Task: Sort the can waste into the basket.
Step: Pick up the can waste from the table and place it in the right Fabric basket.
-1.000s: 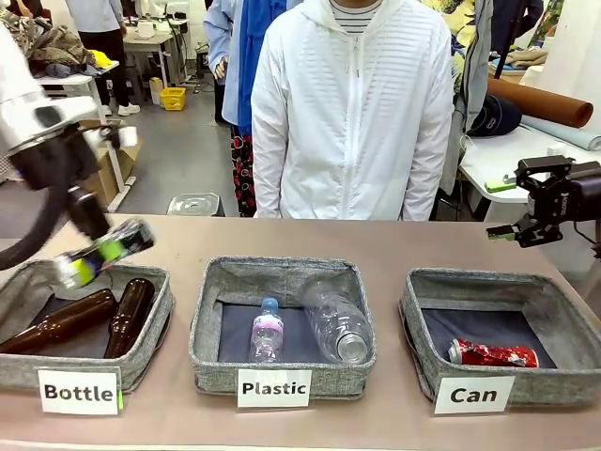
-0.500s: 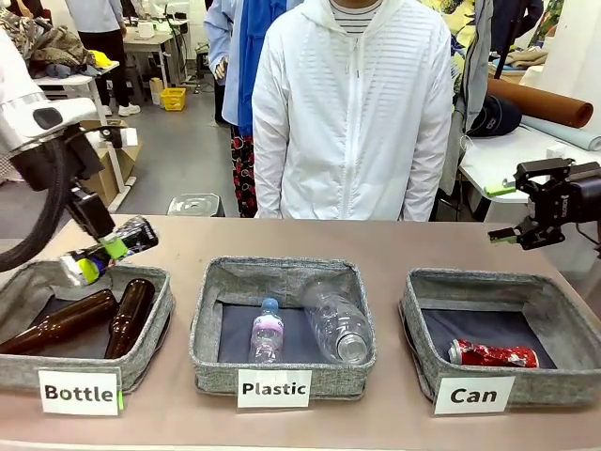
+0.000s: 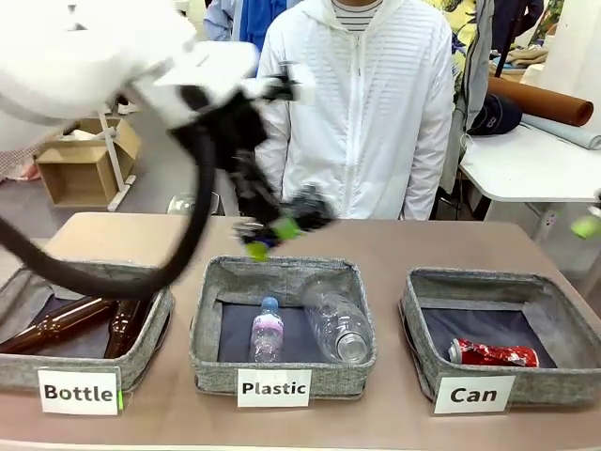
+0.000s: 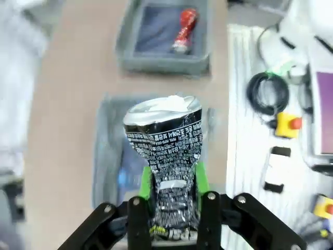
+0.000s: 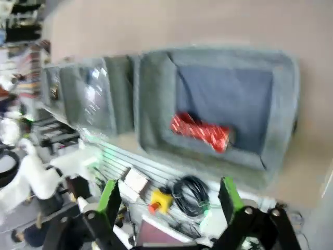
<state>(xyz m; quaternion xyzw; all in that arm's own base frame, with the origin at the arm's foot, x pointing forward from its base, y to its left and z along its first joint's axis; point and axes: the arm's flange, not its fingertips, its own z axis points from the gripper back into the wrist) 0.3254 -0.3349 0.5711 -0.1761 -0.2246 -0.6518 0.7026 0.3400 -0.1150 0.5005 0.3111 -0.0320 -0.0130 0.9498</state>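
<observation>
**Midway: silver can aloft, bound for the Can basket**

Now carrying, not yet dropping. Left gripper [image 3: 272, 235] clamped on the silver can [image 3: 302, 209], hanging above the far rim of the Plastic basket [image 3: 282, 366], well short of the Can basket [image 3: 427, 352]. Red can [image 3: 492, 354] already lying on the Can basket's dark blue floor, toward its near wall. Right gripper [image 5: 169, 200] spread wide, gripping nothing, held off to the right of the Can basket.

Judged as the transport step for the second can. Next move likely: travel on toward the Can basket, past the gap beside the Plastic basket, then centre over the blue floor before letting go. Worth minding: a release too soon would land the can among the clear bottles [image 3: 336, 324] in the Plastic basket. Worth minding too: the right arm near the Can basket, so room may be needed there.

From the left wrist: the silver can [image 4: 165, 156] seen sharply, crumpled, dark print legible as print, pinched low between the green pads [image 4: 145, 179], upper part standing free; Can basket [image 4: 156, 60] ahead with the red can [image 4: 183, 30] inside. From the front: the same gripper smeared by motion, grip hard to read, yet its place against all three baskets plain. From the right wrist: red can [image 5: 200, 131] and the Can basket [image 5: 156, 104] seen from above.
</observation>
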